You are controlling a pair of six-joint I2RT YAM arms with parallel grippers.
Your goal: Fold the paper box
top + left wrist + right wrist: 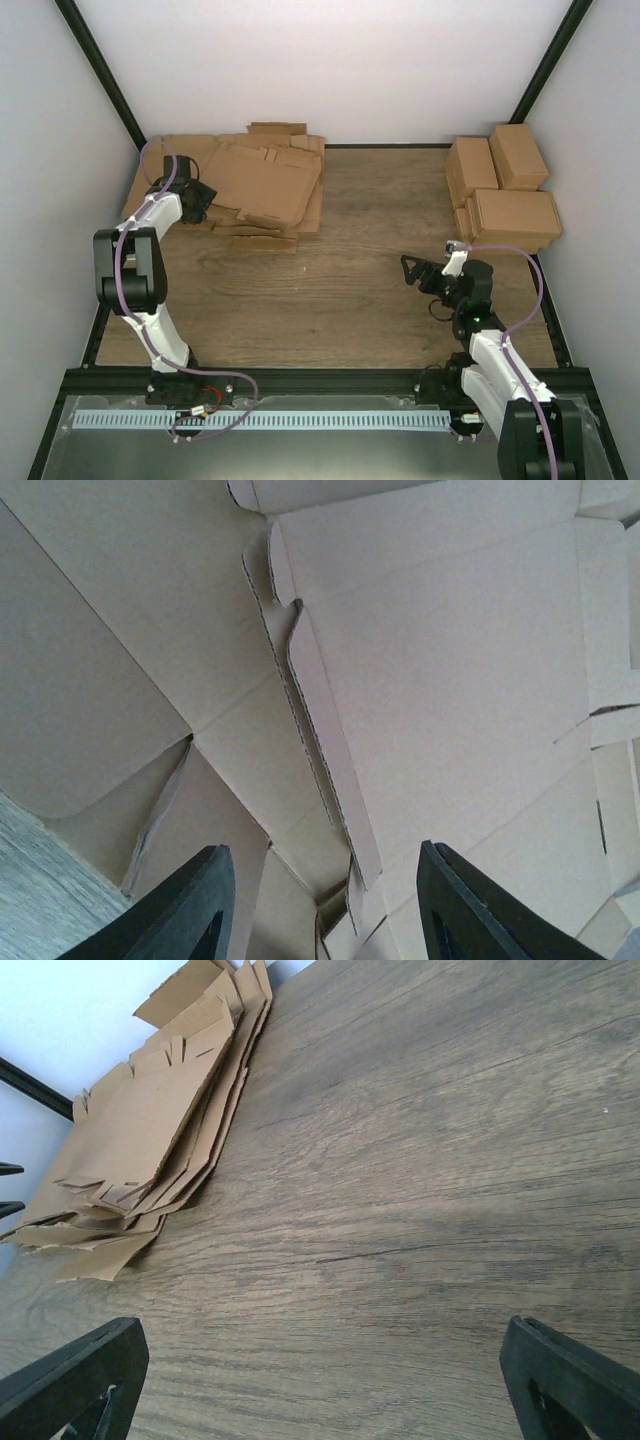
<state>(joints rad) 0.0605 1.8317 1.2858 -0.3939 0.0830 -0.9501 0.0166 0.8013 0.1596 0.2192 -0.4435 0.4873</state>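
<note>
Left hand [200, 203] fingertips lost against cardboard heap [262, 185]; lower sheets covered; right hand [320, 1345] fingers cut by wrist view's edge.

Both arms are built of white shells and black joint blocks. A thin purple cable [121, 262] runs along the left arm [165, 335]; a second purple cable [540, 285] bows out at 3 o'clock of the right arm [495, 365], where a small green light [478, 321] glows. Red wires [207, 392] sit at the left base [165, 392]. The left gripper [322, 910] and the right gripper [320, 1380] have flat matte-black fingers [185, 910] with slanted tips.
</note>
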